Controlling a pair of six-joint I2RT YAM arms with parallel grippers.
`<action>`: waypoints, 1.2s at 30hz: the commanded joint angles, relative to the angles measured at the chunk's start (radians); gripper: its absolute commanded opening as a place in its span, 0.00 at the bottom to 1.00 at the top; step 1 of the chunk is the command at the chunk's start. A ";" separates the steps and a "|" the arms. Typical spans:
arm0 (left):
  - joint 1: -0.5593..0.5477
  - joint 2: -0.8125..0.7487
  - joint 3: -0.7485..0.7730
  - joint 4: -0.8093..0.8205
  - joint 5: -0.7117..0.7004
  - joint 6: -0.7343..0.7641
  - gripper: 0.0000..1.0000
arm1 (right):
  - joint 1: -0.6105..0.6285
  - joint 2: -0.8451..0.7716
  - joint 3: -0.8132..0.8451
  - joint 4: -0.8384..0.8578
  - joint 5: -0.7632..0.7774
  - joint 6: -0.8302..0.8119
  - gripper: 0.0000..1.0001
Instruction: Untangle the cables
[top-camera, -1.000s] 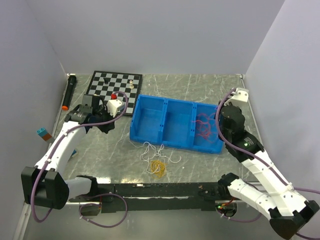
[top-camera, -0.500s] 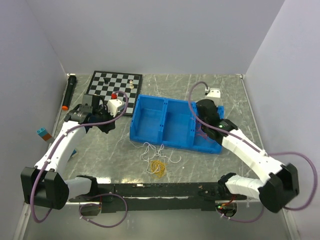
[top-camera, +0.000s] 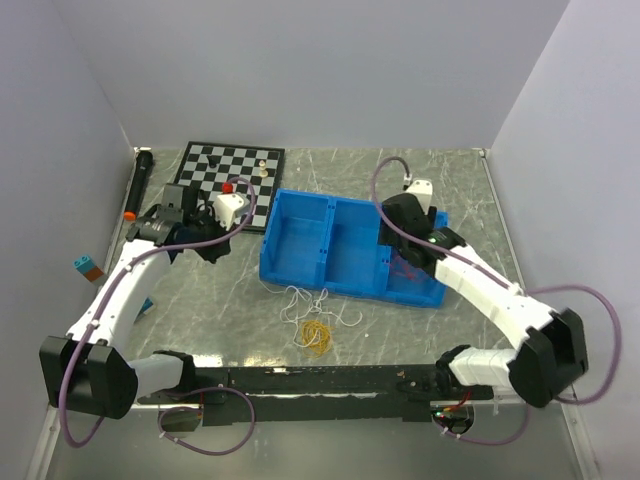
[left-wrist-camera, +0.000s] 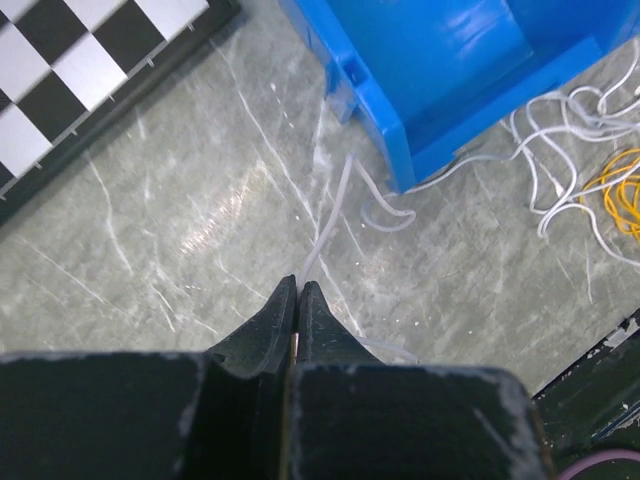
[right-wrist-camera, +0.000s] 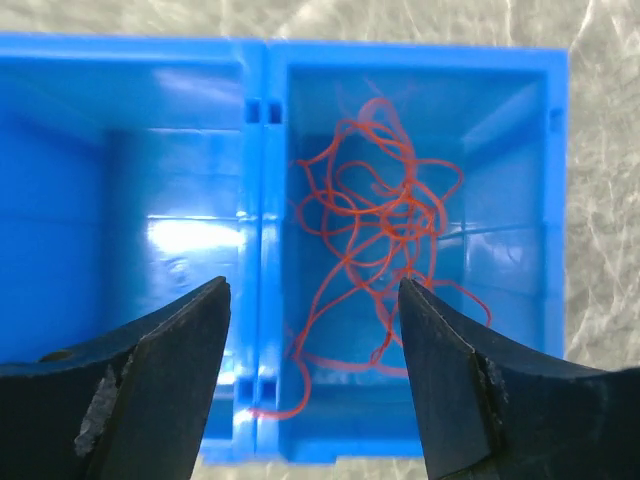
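A tangled red-orange cable (right-wrist-camera: 380, 220) lies in the right compartment of the blue bin (right-wrist-camera: 255, 200). My right gripper (right-wrist-camera: 315, 290) hangs open just above it with nothing between its fingers; from above it sits over that compartment (top-camera: 408, 262). On the table in front of the bin (top-camera: 330, 235) lie looped white cables (top-camera: 310, 300) and a yellow coil (top-camera: 317, 337). My left gripper (left-wrist-camera: 298, 285) is shut left of the bin, and a thin white cable (left-wrist-camera: 335, 215) runs from its tips toward the bin corner (left-wrist-camera: 400, 170). More white loops (left-wrist-camera: 560, 120) and the yellow coil (left-wrist-camera: 620, 190) show at the right.
A chessboard (top-camera: 230, 170) with a few pieces lies behind the left gripper (top-camera: 212, 252); its corner (left-wrist-camera: 80, 70) is in the left wrist view. A black marker (top-camera: 138, 185) lies by the left wall. A small blue and orange block (top-camera: 85, 267) sits near the left arm.
My right arm swung in from the right side to above the bin's right compartment, and its jaws opened. The left arm barely moved and stays shut.
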 joint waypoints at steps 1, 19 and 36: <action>-0.008 -0.002 0.073 -0.005 0.054 -0.010 0.01 | -0.004 -0.188 0.002 0.035 -0.072 -0.004 0.76; -0.038 -0.003 0.304 -0.120 0.148 -0.050 0.01 | 0.424 -0.403 -0.311 0.339 -0.419 -0.017 0.73; -0.051 -0.151 0.481 -0.041 0.053 -0.171 0.01 | 0.566 -0.007 -0.253 0.526 -0.370 -0.006 0.72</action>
